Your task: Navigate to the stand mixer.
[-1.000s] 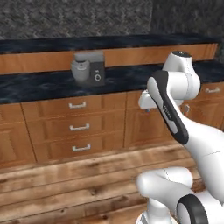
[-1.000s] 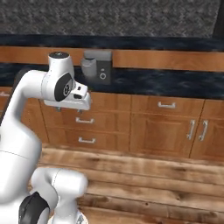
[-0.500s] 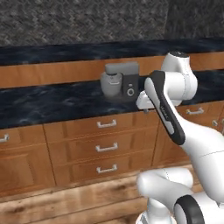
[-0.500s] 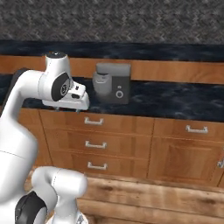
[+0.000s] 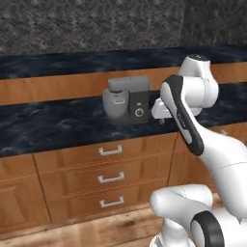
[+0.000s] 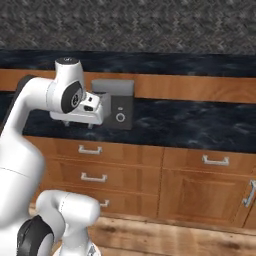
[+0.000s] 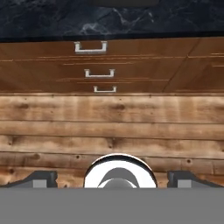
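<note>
base: closer than a second ago, mixer (image 5: 126, 100) larger, now near centre | mixer: far on counter (image 5: 58, 125) above drawers | end effector (image 7: 112, 178): spread, empty | approach still under way

The arm (image 5: 193, 130) is standing folded over its base, elbow lifted high and forearm bending back down. The wrist is sitting level, carrying the gripper (image 7: 112, 177) pointed straight down at the floor. Its two dark fingers (image 7: 41, 178) are hanging spread wide apart, with nothing between them. The hand (image 6: 82, 109) is hovering at about worktop height.
</note>
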